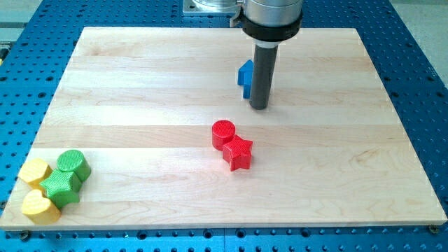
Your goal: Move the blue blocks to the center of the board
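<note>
A blue block stands on the wooden board above the middle, partly hidden behind the dark rod, so its shape is unclear. My tip rests on the board just to the right of and slightly below the blue block, touching or almost touching it. Two blue blocks show in the camera view.
A red cylinder and a red star touch each other near the board's middle, below the tip. At the bottom left corner sit a green cylinder, a green star and two yellow blocks.
</note>
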You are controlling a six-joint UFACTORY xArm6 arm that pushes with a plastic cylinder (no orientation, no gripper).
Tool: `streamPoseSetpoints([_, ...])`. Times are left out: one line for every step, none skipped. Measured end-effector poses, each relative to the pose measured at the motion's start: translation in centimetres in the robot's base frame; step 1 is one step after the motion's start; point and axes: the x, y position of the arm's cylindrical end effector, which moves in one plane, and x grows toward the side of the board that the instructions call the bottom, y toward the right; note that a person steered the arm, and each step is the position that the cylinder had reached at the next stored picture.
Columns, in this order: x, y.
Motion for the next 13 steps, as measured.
streamPoseSetpoints([0.0, -4.3])
streamPoseSetpoints([0.6, -11.0])
streamPoseSetpoints([2.1, -13.6])
streamPoseSetpoints([2.2, -14.3])
streamPoseSetpoints([2.2, -14.3])
streamPoseSetpoints([2.1, -10.7])
streamPoseSetpoints([2.1, -3.2])
streamPoseSetpoints([0.9, 4.3])
streamPoseSetpoints([-4.5, 5.1])
streamPoseSetpoints([-8.0, 5.1])
streamPoseSetpoints([-8.3, 4.7])
streamPoseSetpoints([-8.3, 2.9])
streamPoseSetpoints([-8.3, 0.9])
